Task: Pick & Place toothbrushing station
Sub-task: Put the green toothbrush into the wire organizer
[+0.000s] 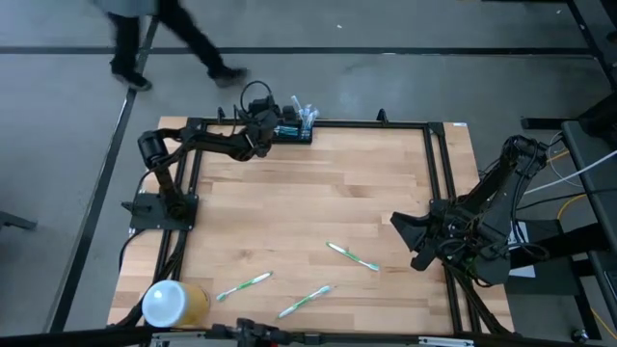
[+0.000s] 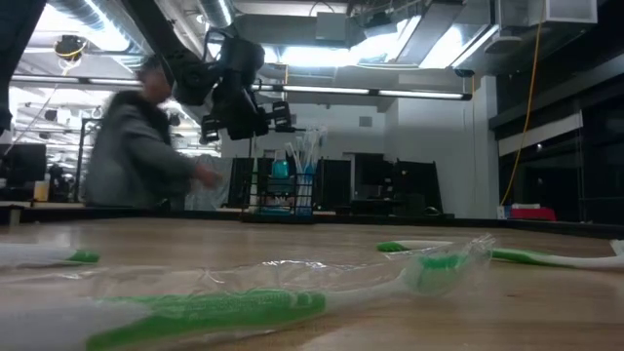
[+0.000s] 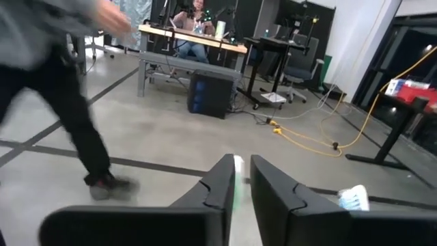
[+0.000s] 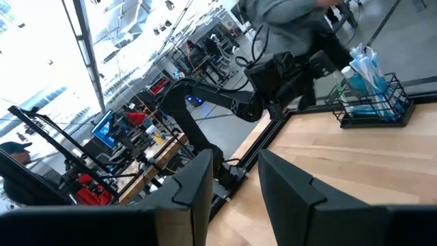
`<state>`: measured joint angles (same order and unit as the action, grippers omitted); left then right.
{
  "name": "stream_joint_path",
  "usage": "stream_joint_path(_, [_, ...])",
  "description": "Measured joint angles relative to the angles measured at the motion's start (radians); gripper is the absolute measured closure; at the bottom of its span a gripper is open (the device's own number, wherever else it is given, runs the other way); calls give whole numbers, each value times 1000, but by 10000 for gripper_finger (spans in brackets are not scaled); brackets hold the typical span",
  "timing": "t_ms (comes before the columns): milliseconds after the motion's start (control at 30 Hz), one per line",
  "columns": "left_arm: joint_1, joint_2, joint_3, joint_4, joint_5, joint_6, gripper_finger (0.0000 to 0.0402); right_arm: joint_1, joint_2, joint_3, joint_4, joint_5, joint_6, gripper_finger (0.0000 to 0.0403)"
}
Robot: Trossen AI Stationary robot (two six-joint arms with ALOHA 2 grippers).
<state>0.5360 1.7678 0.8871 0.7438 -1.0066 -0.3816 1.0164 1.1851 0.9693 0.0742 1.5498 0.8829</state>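
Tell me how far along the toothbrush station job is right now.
Done: the black holder rack at the table's far edge already holds some wrapped brushes. In hand: the left gripper is beside the rack, fingers nearly together around a thin brush handle, apparently placing or releasing it. Left: three wrapped green toothbrushes lie on the table's near half, while the right gripper waits at the right edge.

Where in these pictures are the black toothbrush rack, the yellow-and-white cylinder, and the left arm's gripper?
rack (image 1: 294, 132): high view, on its black frame at the table's far edge.
cylinder (image 1: 166, 303): high view, on its white end.
left gripper (image 1: 262, 122): high view, between its fingertips, just beside the rack.
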Motion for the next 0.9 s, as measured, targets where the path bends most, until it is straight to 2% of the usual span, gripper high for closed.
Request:
stream_joint_path(133, [-15,-27,0,8,-13,28,333,0,0,0,0,-17,0,282])
stream_joint_path(333, [-56,-119,0,52,-22,163,307,0,3,0,0,-26,0,282])
stream_joint_path(400, [-79,-172,0,36,40,224,302,0,3,0,0,-35,-5,282])
stream_joint_path(467, [-112,-235,0,-9,174,286,300,0,4,0,0,-44,-16,282])
stream_joint_path(567, [-170,-335,0,-153,405,280,300,0,4,0,0,-50,-51,282])
stream_joint_path(633, [-220,-398,0,-274,511,230,300,0,4,0,-9,-53,-77,282])
stream_joint_path(767, [-348,-517,0,-529,553,100,300,-24,1,0,-71,-129,-77,282])
stream_joint_path(900, [-486,-578,1,-770,588,12,303,-78,-8,0,-208,-323,87,282])
